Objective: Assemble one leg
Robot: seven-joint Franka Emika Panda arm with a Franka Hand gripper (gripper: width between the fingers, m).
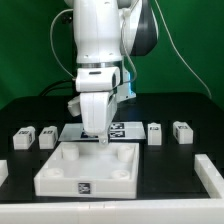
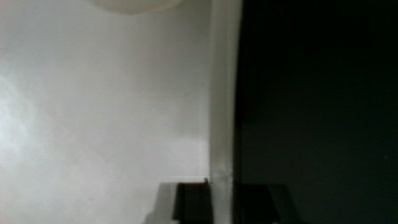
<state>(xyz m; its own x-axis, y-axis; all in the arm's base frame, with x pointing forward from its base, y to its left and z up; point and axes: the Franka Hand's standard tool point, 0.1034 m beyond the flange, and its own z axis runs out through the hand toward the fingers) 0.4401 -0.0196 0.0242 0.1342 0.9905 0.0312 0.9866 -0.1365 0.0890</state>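
The large white panel point(image 1: 88, 165) with round corner sockets lies flat at the front middle of the black table. My gripper point(image 1: 97, 133) points down at the panel's far edge. In the wrist view the two dark fingers point(image 2: 192, 203) straddle that edge point(image 2: 221, 120), and the white rim fills the narrow gap between them, so the gripper is shut on the panel's edge. Four small white legs with tags lie loose on the table: two on the exterior view's left point(image 1: 22, 138) point(image 1: 47, 136) and two on its right point(image 1: 154, 132) point(image 1: 181, 131).
The marker board point(image 1: 122, 129) lies just behind the panel, under the arm. More white parts sit at the exterior view's right edge point(image 1: 210, 175) and left edge point(image 1: 3, 170). One round socket point(image 2: 143, 5) shows on the panel in the wrist view.
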